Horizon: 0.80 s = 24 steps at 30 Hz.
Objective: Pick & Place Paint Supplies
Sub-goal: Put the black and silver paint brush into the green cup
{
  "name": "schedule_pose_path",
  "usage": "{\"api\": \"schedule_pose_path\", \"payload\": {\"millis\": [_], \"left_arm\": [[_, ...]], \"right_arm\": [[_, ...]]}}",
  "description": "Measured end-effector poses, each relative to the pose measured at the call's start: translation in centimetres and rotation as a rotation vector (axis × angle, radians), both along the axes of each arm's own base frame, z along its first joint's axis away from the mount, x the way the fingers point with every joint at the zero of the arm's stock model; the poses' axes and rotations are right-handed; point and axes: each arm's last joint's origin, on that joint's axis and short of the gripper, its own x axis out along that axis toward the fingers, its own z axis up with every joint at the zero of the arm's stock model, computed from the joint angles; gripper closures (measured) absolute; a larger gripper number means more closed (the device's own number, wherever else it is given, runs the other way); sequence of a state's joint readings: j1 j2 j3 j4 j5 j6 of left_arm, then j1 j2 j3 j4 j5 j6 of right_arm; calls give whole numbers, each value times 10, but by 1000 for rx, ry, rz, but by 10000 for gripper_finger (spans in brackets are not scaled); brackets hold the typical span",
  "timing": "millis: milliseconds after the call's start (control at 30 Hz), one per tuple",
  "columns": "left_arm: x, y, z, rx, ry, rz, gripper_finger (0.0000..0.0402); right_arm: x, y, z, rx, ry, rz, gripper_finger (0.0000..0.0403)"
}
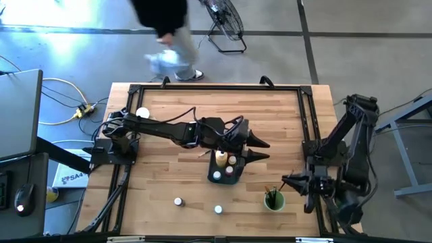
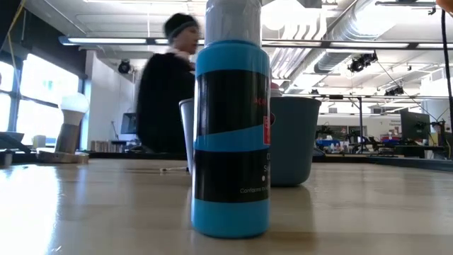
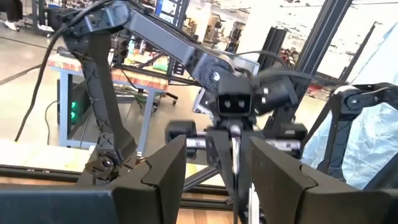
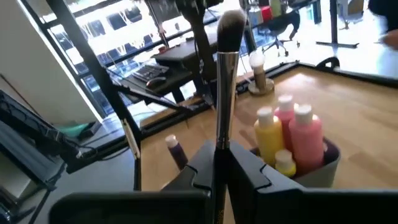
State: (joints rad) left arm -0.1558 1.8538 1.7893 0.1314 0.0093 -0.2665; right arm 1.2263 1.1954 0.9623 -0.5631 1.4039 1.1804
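Observation:
My right gripper [image 4: 219,163] is shut on a thin paintbrush [image 4: 225,81] at the table's right side, just beyond the round green cup [image 1: 273,200], which holds more brushes. The blue-grey tray [image 1: 225,177] in the middle holds a yellow bottle [image 4: 268,134], a pink bottle [image 4: 305,140] and small jars. My left gripper [image 1: 260,150] stands open above the table just right of the tray, with nothing between its fingers. Two small jars [image 1: 178,201] [image 1: 218,210] rest on the wood near the front edge. A small dark jar [image 4: 176,149] stands left of the tray. My right gripper pinches the paintbrush between its two fingers on the shaft just below the silver ferrule [image 4: 220,138]. The fingers come roughly level from the table's right side. The brush sticks out past the fingertips with its bristle end [image 4: 231,26] away from them, clear of the table.
A blue bottle with a black label [image 2: 231,134] stands close to the low camera. A white-topped object [image 1: 142,113] sits at the far left of the table. A person [image 1: 165,27] walks past beyond the far edge. A black frame [image 1: 307,128] rims the table.

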Motion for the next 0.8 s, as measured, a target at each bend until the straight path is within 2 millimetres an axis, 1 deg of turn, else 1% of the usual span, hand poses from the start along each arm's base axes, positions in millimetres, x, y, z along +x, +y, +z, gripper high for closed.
{"api": "schedule_pose_path", "payload": {"millis": [167, 400, 500, 800], "left_arm": [[-2, 0, 2, 0, -1, -8, 234], [-8, -1, 10, 2, -20, -73, 234], [-12, -1, 15, 2, -36, -90, 234], [-13, -1, 15, 2, -29, -90, 234]], "right_arm": [[5, 11, -19, 23, 31, -4, 390], [6, 17, -45, 20, 123, -6, 390], [6, 19, -52, 30, 148, -10, 390], [7, 31, -70, -38, 175, -1, 390]]}}
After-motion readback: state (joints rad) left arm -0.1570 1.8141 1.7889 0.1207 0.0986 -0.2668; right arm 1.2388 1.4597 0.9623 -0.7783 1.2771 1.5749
